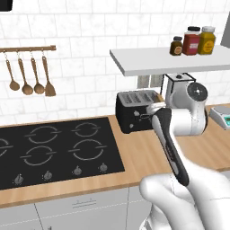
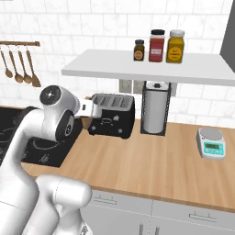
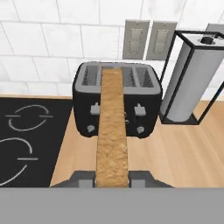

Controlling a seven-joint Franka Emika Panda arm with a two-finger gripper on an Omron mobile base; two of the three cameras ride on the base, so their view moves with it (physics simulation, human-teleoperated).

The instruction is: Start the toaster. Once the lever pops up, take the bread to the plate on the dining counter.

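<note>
A white-tiled kitchen wall backs a narrow wood worktop (image 2: 151,156) over grey cabinets, with a black hob (image 1: 54,150) set into its left part. Nearest the camera in the hand view, the gripper (image 3: 112,178) is pinched on the bread (image 3: 112,131), a tan slice seen edge-on that runs up from between the fingertips toward the toaster (image 3: 116,98). The slice is out of the slots and held in the air just in front of the toaster, which stands at the worktop's back edge beside the hob. To its right stands a paper-towel holder (image 2: 156,108), and further along a small scale (image 2: 211,143). Judging by this, toasting and lifting out are done. What remains is carrying the bread to the plate on the dining counter and setting it down.
</note>
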